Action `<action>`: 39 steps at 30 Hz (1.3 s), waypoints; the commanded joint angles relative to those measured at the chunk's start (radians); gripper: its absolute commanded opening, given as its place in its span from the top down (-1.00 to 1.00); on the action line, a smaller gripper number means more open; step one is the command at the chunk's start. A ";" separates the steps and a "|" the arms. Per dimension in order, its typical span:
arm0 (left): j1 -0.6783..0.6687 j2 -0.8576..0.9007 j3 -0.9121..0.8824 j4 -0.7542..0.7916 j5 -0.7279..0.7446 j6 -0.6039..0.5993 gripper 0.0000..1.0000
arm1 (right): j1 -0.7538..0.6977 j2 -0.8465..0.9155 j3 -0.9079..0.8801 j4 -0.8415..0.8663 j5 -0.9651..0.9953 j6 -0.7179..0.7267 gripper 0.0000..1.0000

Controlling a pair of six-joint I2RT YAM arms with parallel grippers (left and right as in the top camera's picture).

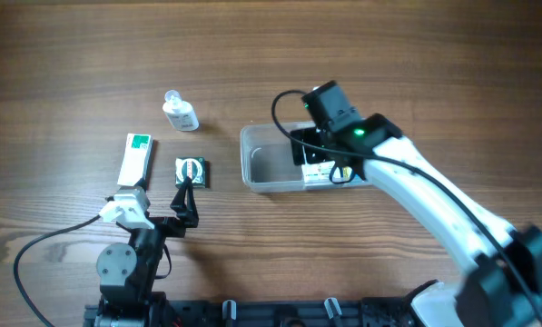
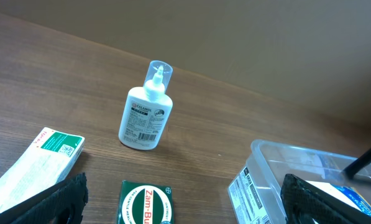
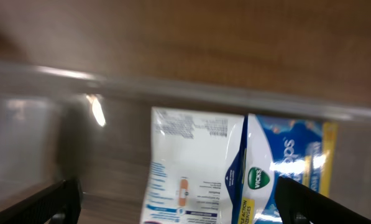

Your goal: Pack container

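Note:
The clear container stands at the table's middle. A white plaster box and a blue Vicks box lie side by side in its right half. My right gripper hangs over that half, open, with both boxes below and between its fingers. My left gripper is open just in front of a green Zam-Buk box. That box lies between its fingers in the left wrist view.
A white and green box lies left of the Zam-Buk box. A small white bottle with a clear cap lies behind them, seen upright-looking in the left wrist view. The container's left end shows there too.

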 commanded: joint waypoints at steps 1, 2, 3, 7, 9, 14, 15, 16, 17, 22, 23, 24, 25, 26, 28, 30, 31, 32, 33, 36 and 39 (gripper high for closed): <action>0.006 -0.010 -0.005 0.003 0.004 -0.005 -1.00 | -0.002 -0.122 0.029 -0.006 -0.060 -0.013 -0.42; 0.007 -0.010 -0.005 0.003 0.004 -0.005 -1.00 | -0.002 -0.126 0.029 -0.011 -0.080 -0.013 -0.15; 0.007 -0.010 -0.005 0.003 0.004 -0.005 -1.00 | -0.002 -0.123 0.020 -0.013 -0.097 -0.013 0.19; 0.007 -0.010 -0.005 0.003 0.004 -0.005 -0.99 | -0.005 -0.004 -0.082 0.053 -0.092 -0.013 0.47; 0.007 -0.010 -0.005 0.003 0.004 -0.005 -0.99 | -0.006 0.097 -0.095 0.078 -0.093 -0.011 0.57; 0.007 -0.010 -0.005 0.003 0.004 -0.005 -0.99 | -0.008 0.246 -0.095 0.104 -0.088 0.035 0.67; 0.007 -0.010 -0.005 0.003 0.004 -0.005 -1.00 | -0.008 0.248 -0.095 0.111 -0.075 0.024 0.73; 0.007 -0.010 -0.005 0.003 0.004 -0.005 -1.00 | -0.008 0.234 -0.085 0.110 -0.066 0.004 0.73; 0.006 -0.010 -0.005 0.003 0.004 -0.005 -0.99 | -0.008 0.222 -0.074 0.107 -0.065 -0.013 0.71; 0.007 -0.010 -0.005 0.003 0.004 -0.005 -1.00 | -0.015 0.062 0.011 0.069 -0.003 -0.040 0.63; 0.007 -0.010 -0.005 0.003 0.004 -0.005 -1.00 | -0.023 0.009 0.021 0.060 0.011 -0.039 0.60; 0.007 -0.010 -0.005 0.003 0.004 -0.005 -1.00 | -0.033 -0.043 0.027 0.051 0.012 -0.039 0.59; 0.007 -0.010 -0.005 0.003 0.004 -0.005 -0.99 | -0.045 -0.087 0.027 0.045 0.010 -0.037 0.57; 0.007 -0.010 -0.005 0.003 0.004 -0.005 -1.00 | -0.058 -0.138 0.027 0.034 0.011 -0.032 0.56; 0.007 -0.010 -0.005 0.003 0.004 -0.005 -0.99 | -0.110 -0.294 0.027 0.020 0.011 -0.043 0.45; 0.007 -0.010 -0.005 0.003 0.004 -0.005 -1.00 | -0.155 -0.417 0.027 0.019 0.020 -0.044 0.18; 0.007 -0.010 -0.005 0.003 0.004 -0.005 -0.99 | -0.190 -0.512 0.027 0.020 0.035 -0.043 -0.10; 0.007 -0.010 -0.005 0.003 0.004 -0.005 -0.99 | -0.203 -0.552 0.027 0.020 0.042 -0.044 -0.40; 0.007 -0.010 -0.005 0.003 0.004 -0.005 -0.99 | -0.222 -0.623 0.027 0.020 0.045 -0.045 -0.96; 0.007 -0.010 -0.005 0.003 0.004 -0.005 -0.99 | -0.237 -0.785 0.027 0.005 0.044 -0.047 -0.99; 0.006 -0.010 -0.005 0.004 0.009 -0.009 -1.00 | -0.237 -0.923 0.027 -0.047 0.044 -0.041 -1.00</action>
